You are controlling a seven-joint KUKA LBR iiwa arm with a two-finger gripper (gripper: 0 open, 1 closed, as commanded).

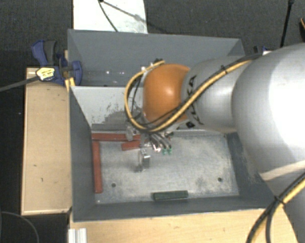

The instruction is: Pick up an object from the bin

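My gripper [143,159] hangs below the arm's orange cover, over the middle of the bin floor toward the back. Just left of it lies a short red-brown stick [130,146], close to the gripper; I cannot tell if they touch. A longer red-brown stick [108,135] runs along the back wall to the left. A small green piece [167,150] shows just right of the gripper, under the wrist.
Another red-brown stick [97,168] lies along the bin's left wall, from back to front. A dark flat bar [170,195] rests by the front wall. The arm covers the bin's right back part.
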